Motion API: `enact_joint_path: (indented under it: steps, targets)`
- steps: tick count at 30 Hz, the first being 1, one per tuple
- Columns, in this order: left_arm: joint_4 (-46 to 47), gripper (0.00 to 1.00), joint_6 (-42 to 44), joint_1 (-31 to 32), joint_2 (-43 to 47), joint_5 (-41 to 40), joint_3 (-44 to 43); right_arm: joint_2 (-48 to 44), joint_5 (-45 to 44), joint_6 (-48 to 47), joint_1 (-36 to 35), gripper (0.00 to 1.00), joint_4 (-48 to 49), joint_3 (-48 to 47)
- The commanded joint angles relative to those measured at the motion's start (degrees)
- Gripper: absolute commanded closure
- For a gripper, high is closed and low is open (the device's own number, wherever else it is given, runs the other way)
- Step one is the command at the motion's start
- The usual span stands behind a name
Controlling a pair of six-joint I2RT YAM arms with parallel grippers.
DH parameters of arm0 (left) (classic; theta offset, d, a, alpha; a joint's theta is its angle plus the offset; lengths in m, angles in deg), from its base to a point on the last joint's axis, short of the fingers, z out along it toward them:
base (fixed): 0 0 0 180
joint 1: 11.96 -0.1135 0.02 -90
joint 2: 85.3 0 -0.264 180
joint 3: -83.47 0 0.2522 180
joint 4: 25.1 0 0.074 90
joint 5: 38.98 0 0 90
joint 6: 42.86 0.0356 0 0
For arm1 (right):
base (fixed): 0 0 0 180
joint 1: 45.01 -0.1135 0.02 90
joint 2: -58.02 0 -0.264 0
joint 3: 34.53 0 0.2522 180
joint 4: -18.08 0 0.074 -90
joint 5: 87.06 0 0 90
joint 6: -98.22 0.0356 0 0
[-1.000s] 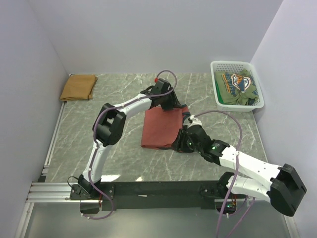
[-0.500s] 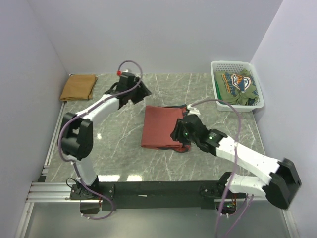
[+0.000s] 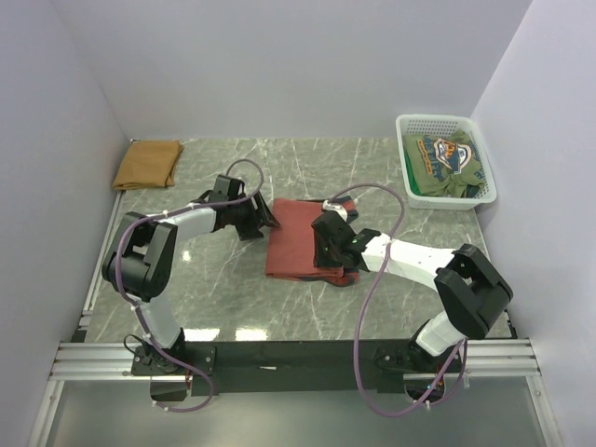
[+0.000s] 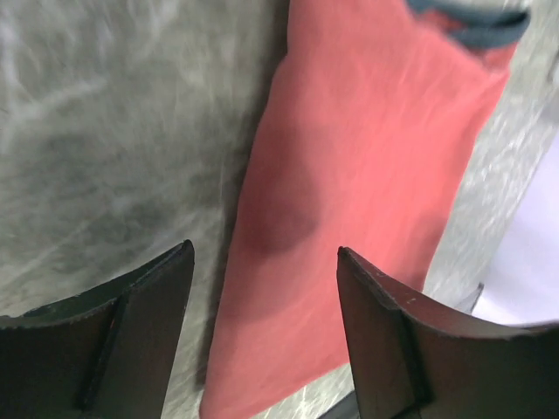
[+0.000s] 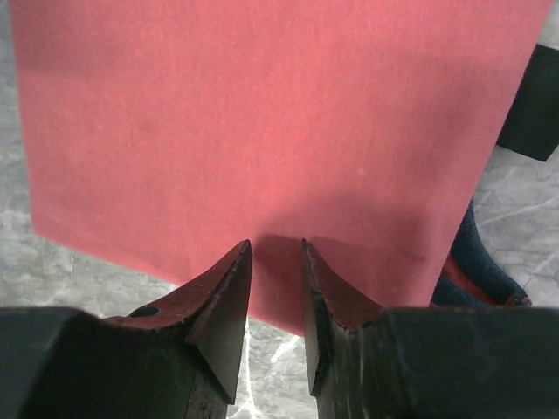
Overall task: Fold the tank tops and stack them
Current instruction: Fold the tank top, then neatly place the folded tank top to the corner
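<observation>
Start at the near edge of the grey marbled table (image 3: 233, 289), where both arm bases are bolted. Both arms reach forward to mid-table.

Locate the folded rust-red cloth tank top (image 3: 296, 237) at the centre of the table. It lies flat as a rectangle, long side running near to far. Its dark neck and armhole trim (image 5: 479, 255) shows at the near right corner, beside the right arm.

Check the right gripper (image 5: 274, 251). It sits low over the right part of the rust-red top, at the cloth's edge. Its two fingers stand close together with only a narrow slit between them. You cannot tell from either view whether cloth is pinched in that slit.

Check the left gripper (image 4: 264, 253). It sits at the left edge of the same garment, half over cloth and half over bare table. Its fingers are spread wide and nothing lies between them.

Move to the far left corner. The plain tan-brown cloth tank top (image 3: 147, 164) lies there folded, well apart from both grippers.

Move to the far right corner. The white plastic mesh basket (image 3: 412, 122) stands there and holds a crumpled green printed garment (image 3: 447, 160).
</observation>
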Motion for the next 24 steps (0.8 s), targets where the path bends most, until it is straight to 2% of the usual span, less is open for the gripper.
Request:
enact_joint_path:
  steps: [1, 13, 17, 19, 24]
  targets:
    - [5.0, 0.29, 2.1, -0.2, -0.5, 6.3, 2.7, -0.5, 0.3, -0.2, 0.4, 0.64, 3.4, 1.8]
    - [6.3, 0.31, 1.9, 1.9, -5.3, 5.6, 4.5, -0.2, 3.3, 0.2, 2.2, 0.67, 6.9, 6.5]
    - [5.1, 0.35, 1.5, 3.3, -7.7, 4.3, 3.7, -0.9, 3.8, 0.0, 3.1, 0.68, 7.6, 7.2]
    - [3.4, 0.37, 1.8, 4.2, -8.0, 1.1, 3.1, -1.3, 4.3, -0.1, 3.4, 0.68, 7.8, 7.7]
    - [-4.1, 0.50, 2.4, 5.8, -8.5, -8.7, -0.2, -2.0, 5.3, -0.2, 4.0, 0.68, 8.4, 8.2]
